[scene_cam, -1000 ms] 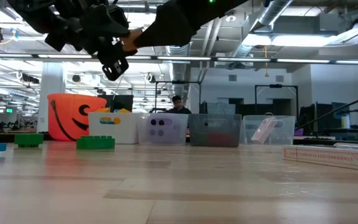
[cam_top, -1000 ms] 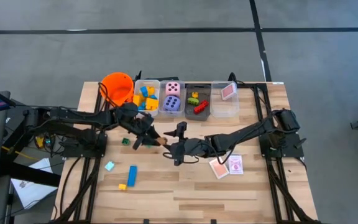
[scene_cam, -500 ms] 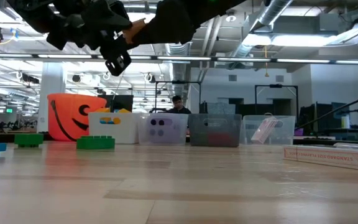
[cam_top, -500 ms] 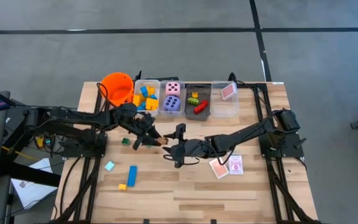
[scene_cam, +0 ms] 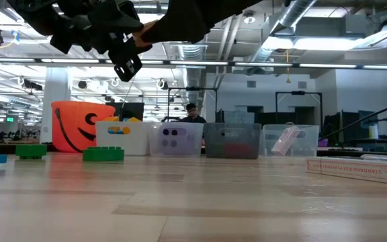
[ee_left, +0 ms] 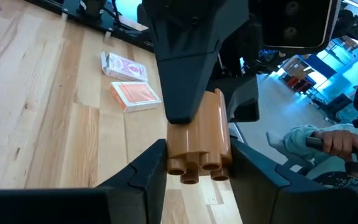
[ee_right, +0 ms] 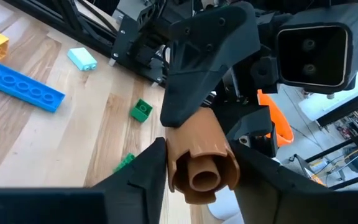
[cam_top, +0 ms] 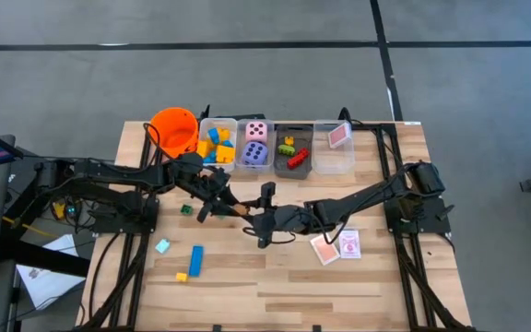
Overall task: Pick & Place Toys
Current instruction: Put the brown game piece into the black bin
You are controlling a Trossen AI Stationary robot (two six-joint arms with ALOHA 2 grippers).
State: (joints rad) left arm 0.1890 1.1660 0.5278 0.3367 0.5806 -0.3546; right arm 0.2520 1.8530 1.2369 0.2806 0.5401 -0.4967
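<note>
Counter (cam_top: 275, 281): pale wood planks; it carries the row of bins at its far edge and the loose toys in front of them.
Bins (cam_top: 256, 146): four small rectangular bins stand side by side just beside the orange bucket (cam_top: 174, 130), each already holding sorted toys, which suggests a drop-off row.
Left end effector (cam_top: 221, 207): raised above the counter in front of the bins, clamped on one end of the brown block.
Right end effector (cam_top: 258, 222): meets the left one nose to nose, its fingers around the other end of the same block; this reads as a hand-over between arms.
Brown block (ee_left: 199, 138): held in mid-air in front of the bins, between the two end effectors. Tan-brown plastic, short and chunky, with round hollow tubes on its underside.
Cards (cam_top: 337, 246): two pink-white packs lie flat in front of the bins, near the right arm, not yet sorted.
Loose blocks (cam_top: 195, 259): a long blue one, a yellow and a pale blue one lie well in front of the bucket.
</note>
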